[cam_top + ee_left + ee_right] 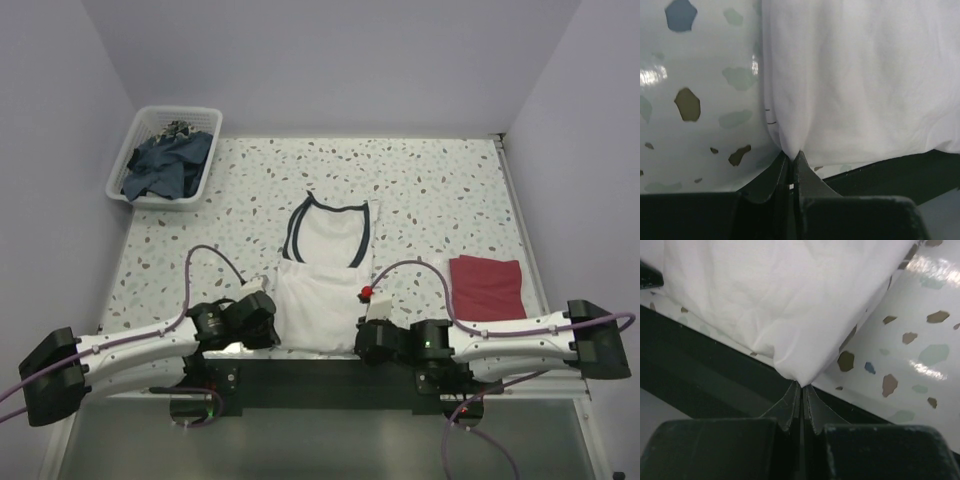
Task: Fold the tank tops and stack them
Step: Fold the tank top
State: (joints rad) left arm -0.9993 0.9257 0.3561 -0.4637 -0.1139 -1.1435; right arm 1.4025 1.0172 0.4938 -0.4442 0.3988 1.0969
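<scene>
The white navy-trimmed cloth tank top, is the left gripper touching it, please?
Touching: the left wrist view shows the left gripper pinching the white tank top.

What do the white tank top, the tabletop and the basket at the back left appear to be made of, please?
The white tank top looks like thin matte cloth, perhaps cotton knit: it creases softly and gathers at its corners. The tabletop seems hard and glossy, likely speckle-printed laminate: it shows bright glare. The basket appears to be white slotted plastic.
</scene>
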